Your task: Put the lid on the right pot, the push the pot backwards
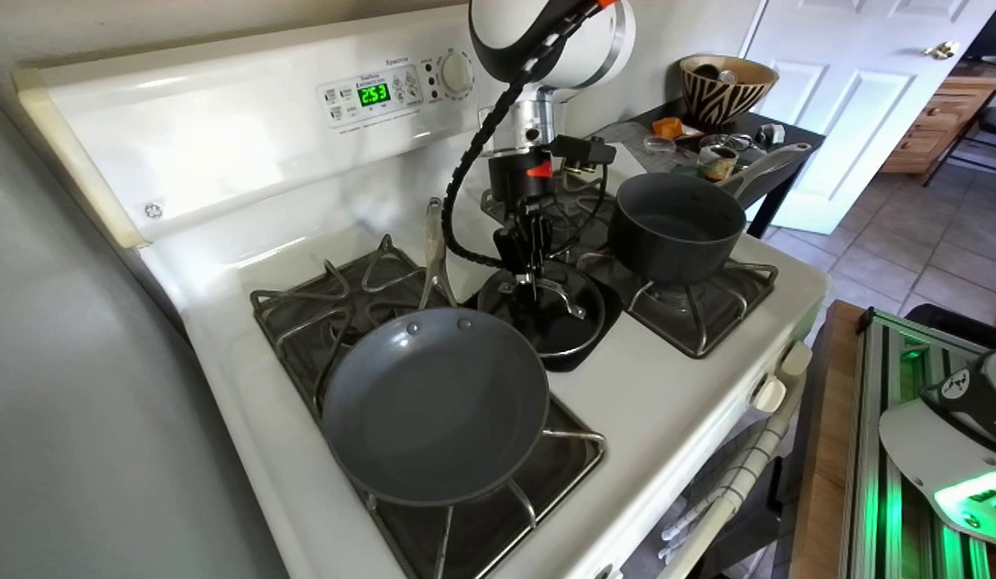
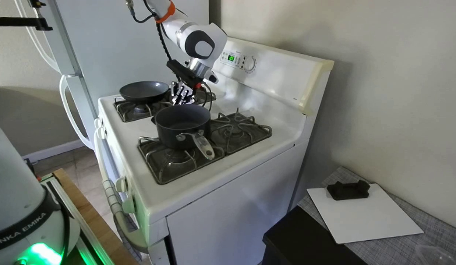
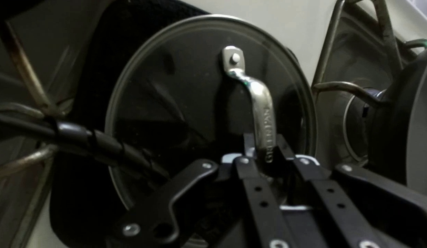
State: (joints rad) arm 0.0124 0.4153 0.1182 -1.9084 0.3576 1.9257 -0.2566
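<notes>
could drop or twist the lid (image 3: 199,103) from here: pinched by a smooth, curved handle (image 3: 262,100), so probably free to swivel between the jaws if lifted fast. might clip the rim of the pot (image 1: 665,257) if carried low, or seat crooked if lowered off-centre, then slide off during the push back.

in the wrist view, found directly below the gripper (image 3: 266,146). note jaws narrowed to the handle's width, apparently gripping it from both sides. lying over a dark mat (image 3: 79,193); cannot tell whether raised off it. in an exterior view, sits between pan (image 1: 437,402) and pot, near the uncovered pot but not above it.
</notes>
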